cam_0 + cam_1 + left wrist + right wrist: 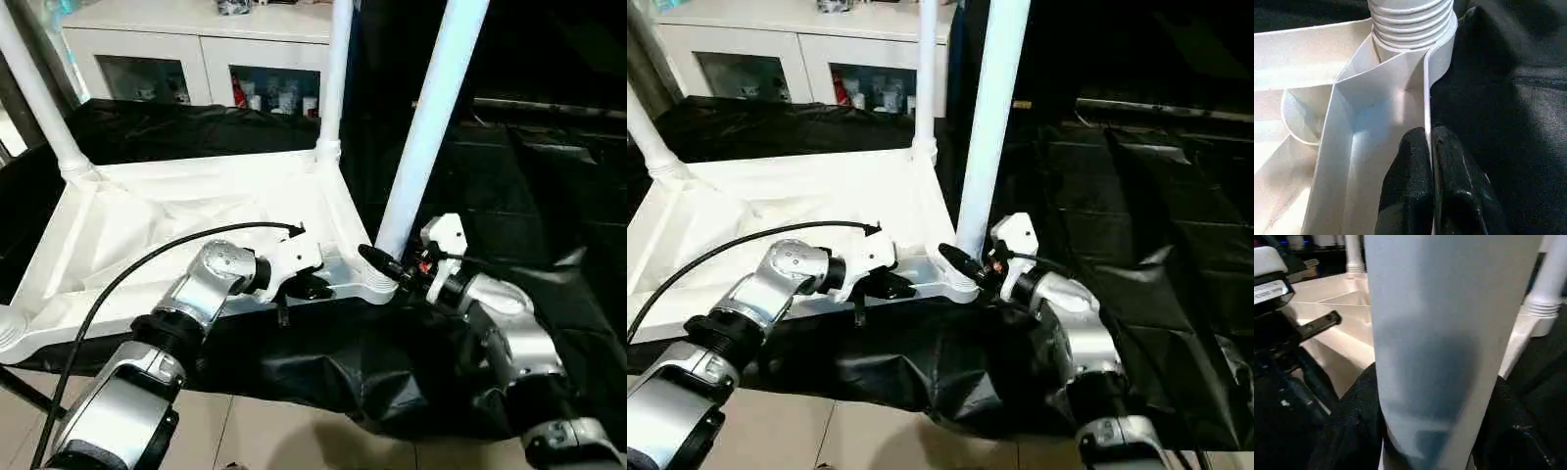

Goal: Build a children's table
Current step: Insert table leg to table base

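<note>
From the left eye view, the children's table (186, 211) lies upside down on the black-draped worktop (549, 176), ribbed underside up, with three legs standing in corner sockets. The left gripper (312, 286) sits at the near rim of the top, just left of the near right corner. The right gripper (390, 266) is at the foot of the near right leg (426, 127), which rises steeply and tilts slightly to the right. The near rim runs close to the worktop's front edge, where the black cloth hangs toward the floor (294, 436); to the right of the leg the cloth is bare and wide. A white cabinet (196, 44) stands behind.

The right eye view gives the same layout, with the far right leg (926, 69) clearly separate from the near one.

The left wrist view shows the left gripper clenched on the thin upright rim (1426, 98) of the top, one black finger (1405, 186) inside and one outside, with the ridged socket collar (1410, 24) just ahead and dark cloth alongside.

The right wrist view shows the near leg between the right gripper's black fingers (1352, 431), which grasp it on both sides; the left gripper's wrist is seen at the rim beyond.
</note>
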Motion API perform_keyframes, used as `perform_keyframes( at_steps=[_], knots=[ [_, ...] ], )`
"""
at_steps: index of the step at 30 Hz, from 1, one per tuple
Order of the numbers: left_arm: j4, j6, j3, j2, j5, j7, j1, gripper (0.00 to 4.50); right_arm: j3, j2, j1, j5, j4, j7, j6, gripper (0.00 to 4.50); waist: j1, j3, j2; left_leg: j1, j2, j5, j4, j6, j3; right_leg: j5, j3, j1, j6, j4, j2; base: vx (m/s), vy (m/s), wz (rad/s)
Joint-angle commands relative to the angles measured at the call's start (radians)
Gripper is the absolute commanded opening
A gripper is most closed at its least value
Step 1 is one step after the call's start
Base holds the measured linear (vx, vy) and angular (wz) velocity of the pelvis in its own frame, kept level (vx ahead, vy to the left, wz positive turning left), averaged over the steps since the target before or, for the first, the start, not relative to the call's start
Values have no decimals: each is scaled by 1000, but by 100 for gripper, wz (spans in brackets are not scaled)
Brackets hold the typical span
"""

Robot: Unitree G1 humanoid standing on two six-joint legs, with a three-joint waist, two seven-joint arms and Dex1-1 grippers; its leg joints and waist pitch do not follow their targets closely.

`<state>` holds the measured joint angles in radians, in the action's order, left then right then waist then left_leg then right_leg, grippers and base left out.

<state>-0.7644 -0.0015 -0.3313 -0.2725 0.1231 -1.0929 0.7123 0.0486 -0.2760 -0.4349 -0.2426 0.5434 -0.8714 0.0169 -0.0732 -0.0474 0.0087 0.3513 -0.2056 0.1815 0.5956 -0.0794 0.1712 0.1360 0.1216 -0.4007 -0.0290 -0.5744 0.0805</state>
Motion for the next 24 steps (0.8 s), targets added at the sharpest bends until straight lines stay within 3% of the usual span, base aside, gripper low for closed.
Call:
perform_keyframes(
  at_steps=[1, 7, 10, 16, 21, 23, 24],
  knots=[
    [55, -35, 8, -16, -24, -30, 18, 0, 60, -12, 47, 28, 85, -80, -86, 190, -1, 63, -5, -3, -22, 290, -73, 68, -9, 497, -44, 50, -106, 93, 71, 0, 0, 0],
    [103, -70, -7, -53, -53, -144, -4, 0, 105, -58, 47, 31, 94, -230, -83, 190, -10, 62, -7, -2, -27, 282, -75, 74, -7, 478, -47, 51, -123, 86, 73, 0, 0, 0],
    [160, -52, -26, -78, -73, -229, -27, 0, 140, -85, 58, 34, 76, -315, -101, 190, -12, 58, -6, -7, -28, 310, -77, 65, -8, 523, -46, 46, -111, 92, 73, 0, 0, 0],
    [195, -45, -29, -88, -79, -256, -42, 0, 159, -93, 60, 49, 84, -363, -87, 190, -11, 55, -10, -11, -28, 344, -80, 48, -10, 574, -44, 41, -92, 99, 74, 0, 0, 0],
    [164, -44, -10, -73, -61, -189, -27, 0, 142, -75, 45, 54, 114, -322, -66, 190, -9, 55, -14, -13, -26, 360, -80, 41, -12, 593, -42, 38, -82, 103, 74, 0, 0, 0],
    [108, -10, 17, -51, -39, -79, 9, 0, 80, -32, 2, 56, 189, -167, -22, 190, -3, 53, -16, -16, -24, 377, -77, 32, -12, 626, -39, 31, -72, 105, 74, 0, 0, 0],
    [84, 23, 35, -38, -37, -25, 31, 0, 40, -7, -26, 55, 235, -60, -6, 190, 2, 48, -15, -28, -18, 406, -71, 18, -13, 682, -28, 22, -56, 119, 73, 0, 0, 0]
  ],
)
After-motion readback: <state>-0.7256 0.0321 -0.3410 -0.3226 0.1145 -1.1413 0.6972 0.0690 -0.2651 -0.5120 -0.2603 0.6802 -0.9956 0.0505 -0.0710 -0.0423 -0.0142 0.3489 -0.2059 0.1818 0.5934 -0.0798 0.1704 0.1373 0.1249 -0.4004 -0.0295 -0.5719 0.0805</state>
